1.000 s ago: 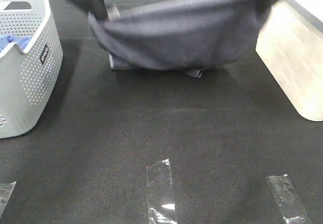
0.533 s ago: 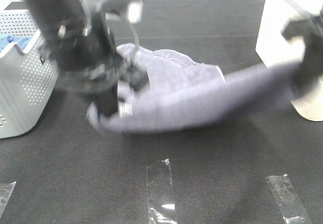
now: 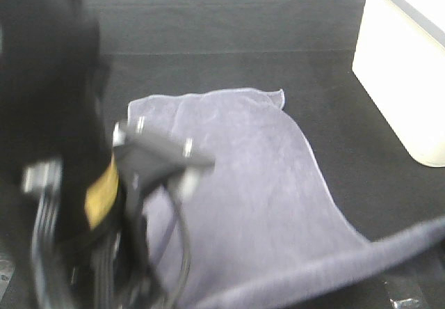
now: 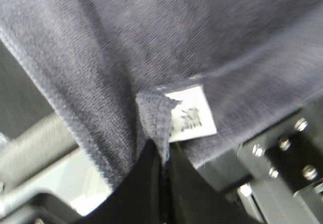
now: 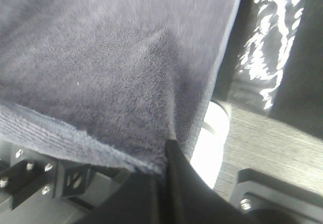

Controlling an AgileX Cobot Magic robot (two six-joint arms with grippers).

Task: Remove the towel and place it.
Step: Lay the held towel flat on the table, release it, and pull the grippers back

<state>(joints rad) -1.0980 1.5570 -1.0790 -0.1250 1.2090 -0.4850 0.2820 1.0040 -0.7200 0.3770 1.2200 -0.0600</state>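
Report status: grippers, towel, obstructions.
Left gripper shut on towel corner, by the label. Right gripper shut on its edge. Far half flat on table, near edge lifted. White bin apart, right.

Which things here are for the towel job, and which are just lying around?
For the job: towel, left gripper and right gripper, both pinching it.
Just lying about: white bin, clear tape strip.

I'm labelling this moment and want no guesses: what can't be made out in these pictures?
- Exterior high: the blurred left arm hides the towel's near-left part and the left gripper.
- Exterior high: the towel's near edge runs off the right border; the right gripper is out of frame.
- Left wrist: the print on the towel's label is too blurred to read.
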